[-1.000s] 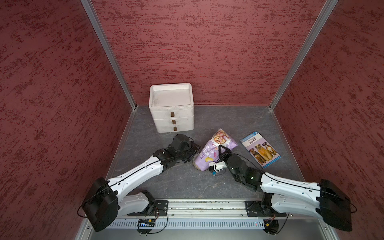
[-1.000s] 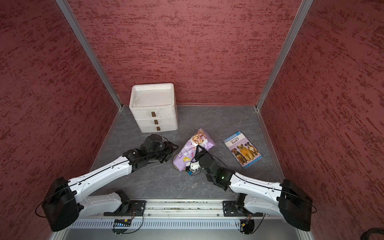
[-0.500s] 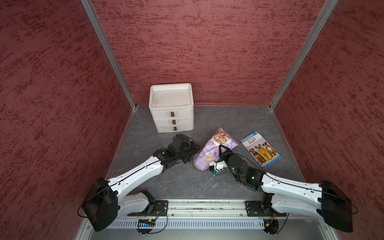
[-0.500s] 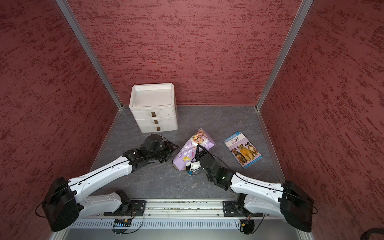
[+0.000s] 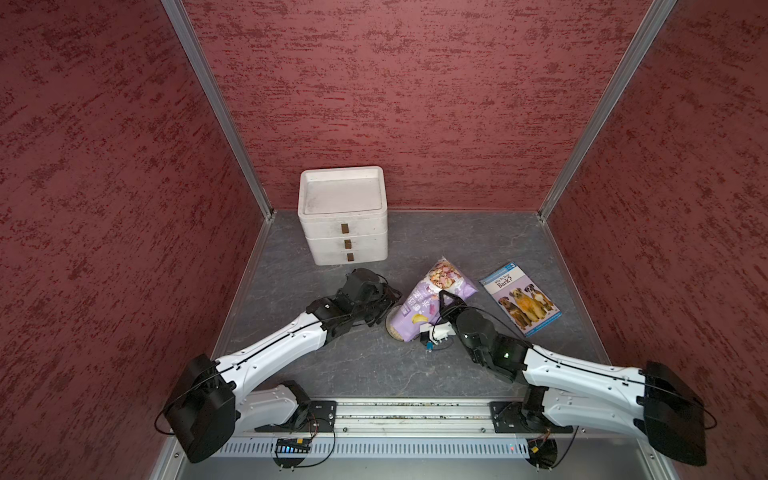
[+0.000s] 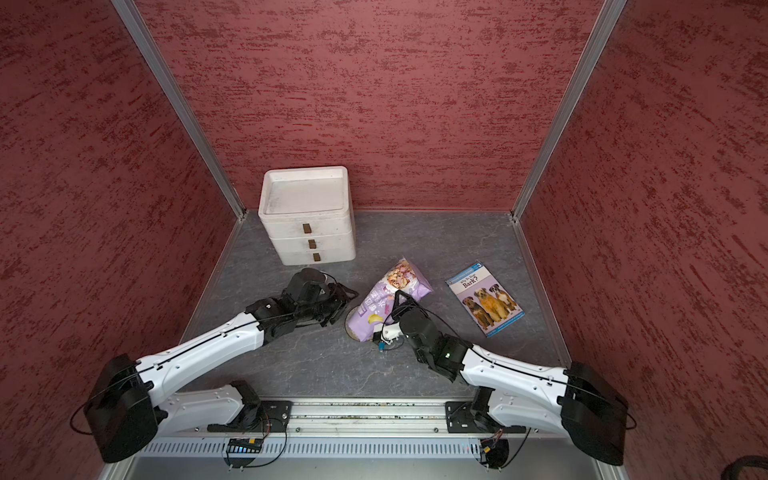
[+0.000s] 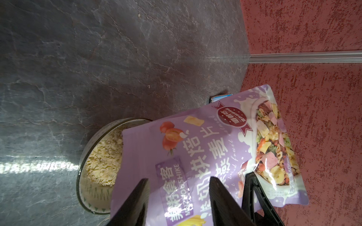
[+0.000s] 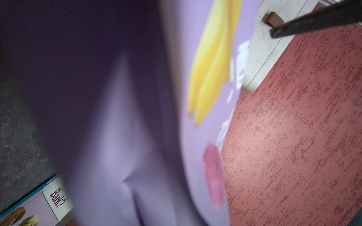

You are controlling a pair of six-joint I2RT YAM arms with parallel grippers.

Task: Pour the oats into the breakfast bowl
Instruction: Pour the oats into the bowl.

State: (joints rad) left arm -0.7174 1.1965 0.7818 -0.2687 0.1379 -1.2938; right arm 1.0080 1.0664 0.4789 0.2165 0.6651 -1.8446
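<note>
Pour in progress. You are holding the lavender pouch (image 5: 417, 311) tipped mouth-down over the breakfast bowl (image 7: 89, 192), which is sitting near the middle of the worktop (image 5: 374, 365), a little toward the front edge. The oats (image 7: 103, 158) are lying in a pale heap inside the bowl, right against the pouch mouth. Your right gripper (image 5: 444, 297) is pinching the pouch partway along its side edge. Your left gripper (image 7: 179, 179) is standing with its jaws spread just in front of the printed face, and whether it is touching the film cannot be told.

Risks, as judged:
- The mouth is wider than the bowl and is hiding part of the rim, so if you are tipping further, flakes may be running over the edge unseen.
- The film looks slick, so the single pinch may be slipping as the contents shift.
- If the mouth is bearing on the rim, it may be pushing the light bowl sideways.

Orientation: the pouch's long axis is running from the bowl toward the back right corner, with the mouth pointing down toward the front left, the sealed base raised and the printed face up. The dog book (image 5: 521, 301) is lying apart, toward the right edge.
</note>
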